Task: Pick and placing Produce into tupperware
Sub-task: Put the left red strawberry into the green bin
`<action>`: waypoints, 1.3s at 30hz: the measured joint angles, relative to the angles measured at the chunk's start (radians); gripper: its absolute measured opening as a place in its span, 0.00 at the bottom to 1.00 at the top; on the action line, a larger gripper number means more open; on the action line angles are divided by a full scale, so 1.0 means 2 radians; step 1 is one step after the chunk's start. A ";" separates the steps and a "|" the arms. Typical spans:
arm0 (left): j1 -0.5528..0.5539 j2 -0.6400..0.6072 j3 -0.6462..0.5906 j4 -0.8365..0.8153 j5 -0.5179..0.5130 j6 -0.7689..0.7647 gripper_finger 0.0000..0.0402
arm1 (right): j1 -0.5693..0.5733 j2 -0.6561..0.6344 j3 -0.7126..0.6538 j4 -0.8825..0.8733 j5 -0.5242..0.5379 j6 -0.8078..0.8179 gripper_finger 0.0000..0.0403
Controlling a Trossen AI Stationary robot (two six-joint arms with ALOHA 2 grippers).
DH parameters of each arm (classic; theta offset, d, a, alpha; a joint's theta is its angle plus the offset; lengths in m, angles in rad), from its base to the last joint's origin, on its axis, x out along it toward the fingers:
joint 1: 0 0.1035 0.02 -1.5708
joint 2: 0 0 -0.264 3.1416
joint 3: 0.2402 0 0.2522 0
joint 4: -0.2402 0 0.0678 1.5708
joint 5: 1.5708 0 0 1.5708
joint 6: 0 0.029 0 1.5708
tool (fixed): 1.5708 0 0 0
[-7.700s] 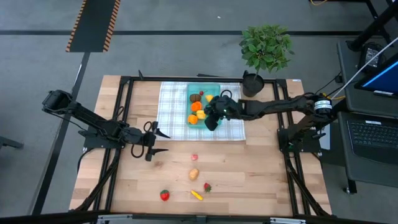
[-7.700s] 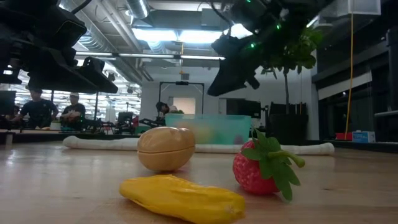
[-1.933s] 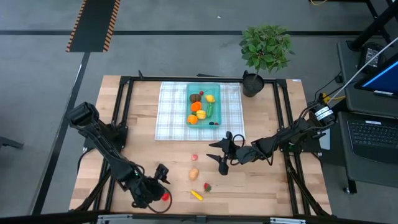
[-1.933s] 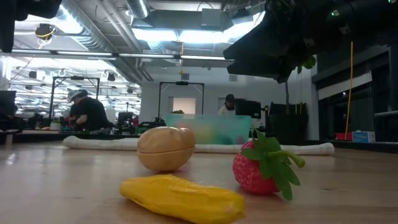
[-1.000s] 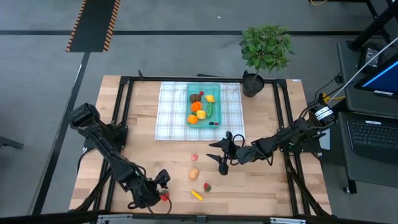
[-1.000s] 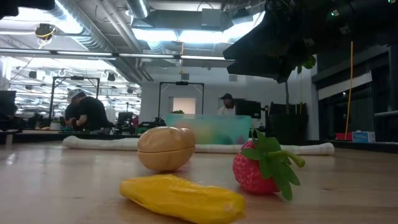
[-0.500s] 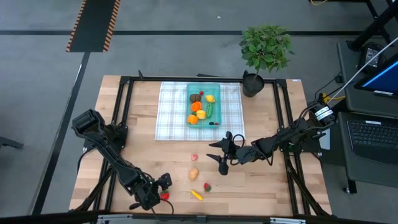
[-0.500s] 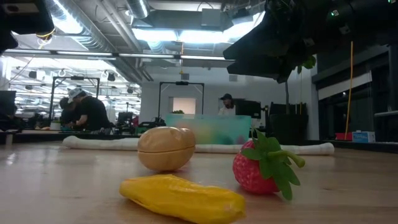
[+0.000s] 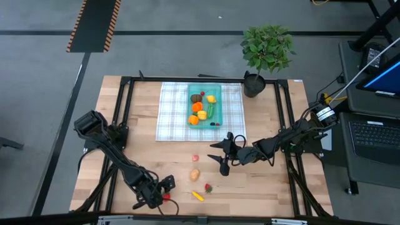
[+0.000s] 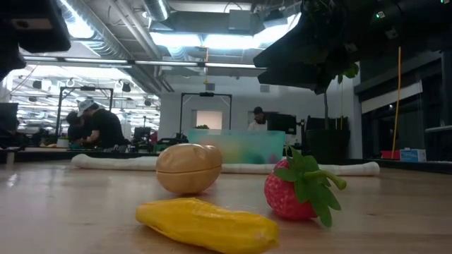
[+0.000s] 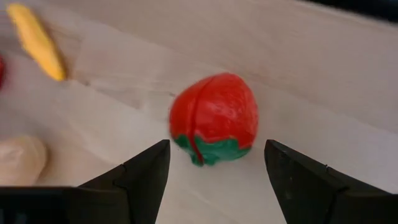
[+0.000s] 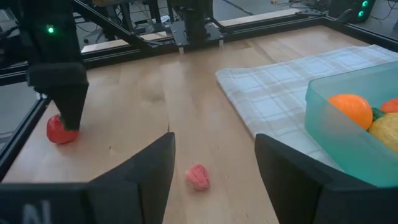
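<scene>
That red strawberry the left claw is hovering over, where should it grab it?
Probably across the plump red middle of the strawberry, coming straight down. It lies on its side on bare wood, and the left gripper is open with its fingertips just short of the fruit.

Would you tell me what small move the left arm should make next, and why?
Probably ease the left gripper forward and down so its open fingers straddle the red strawberry, then close. The left wrist view shows the fruit lying on the table just ahead of the fingertips, centred between them but not yet between the pads.
</scene>
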 joint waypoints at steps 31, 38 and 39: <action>0.013 0.026 0.011 0.036 0.038 0.109 0.63 | 0.000 0.000 0.000 -0.007 0.000 0.000 0.55; 0.012 0.031 0.012 0.037 0.043 0.103 0.63 | 0.000 0.000 0.000 -0.007 0.000 0.001 0.55; 0.011 0.031 0.012 0.036 0.046 0.100 0.63 | 0.000 0.000 0.000 -0.006 0.000 0.001 0.55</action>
